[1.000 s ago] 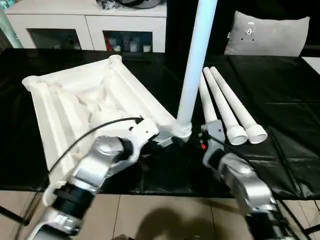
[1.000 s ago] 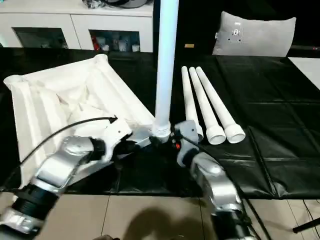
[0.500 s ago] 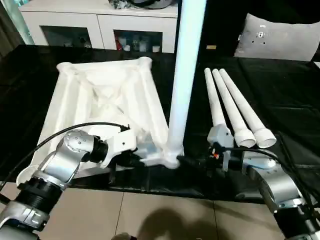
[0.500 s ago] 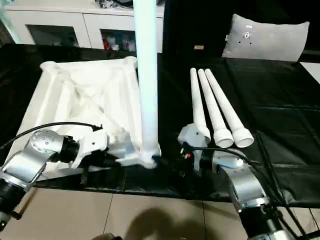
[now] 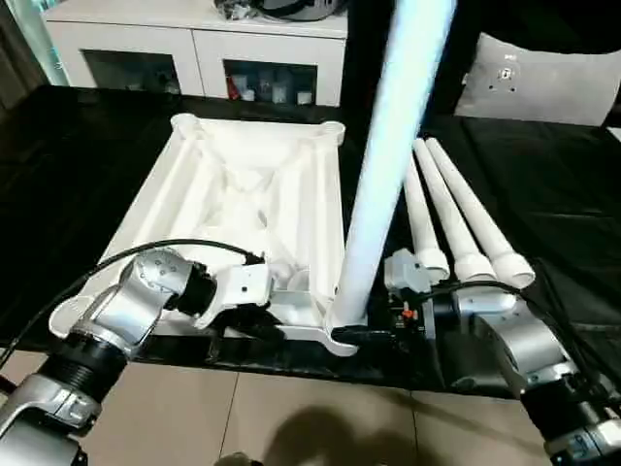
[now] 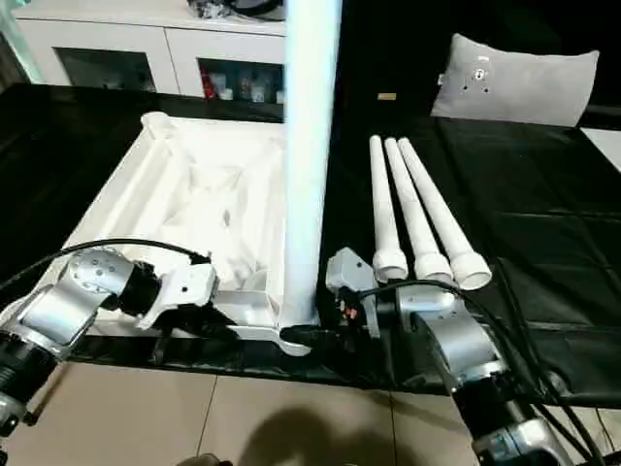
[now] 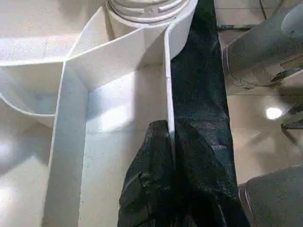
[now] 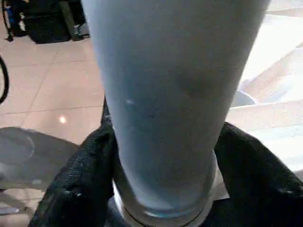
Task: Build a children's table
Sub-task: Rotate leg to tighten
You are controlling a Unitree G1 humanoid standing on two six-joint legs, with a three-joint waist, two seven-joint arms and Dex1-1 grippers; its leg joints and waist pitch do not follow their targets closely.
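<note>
The children's table top (image 5: 243, 194) lies upside down on the black table, ribbed side up. One white leg (image 5: 388, 165) stands upright in its near right corner socket (image 5: 342, 340). Three more legs (image 5: 456, 214) lie side by side to the right. My left gripper (image 5: 260, 325) is shut on the thin near rim wall of the top, and the left wrist view shows its fingers (image 7: 151, 156) pinching that wall. My right gripper (image 5: 367, 335) reaches in from the right. Its black fingers (image 8: 94, 161) press on both sides of the upright leg (image 8: 170, 85) just above the socket.
A white cabinet (image 5: 194, 49) stands behind the table and a grey cushion (image 5: 539, 78) rests at the back right. The black table cover (image 5: 553, 175) stretches to the right. The table's near edge runs just below both grippers, with tiled floor (image 5: 291, 417) beyond it.
The whole view has shifted, so the camera moved. My right gripper's fingers have closed in around the base of the upright leg. My left gripper keeps its hold on the rim.
</note>
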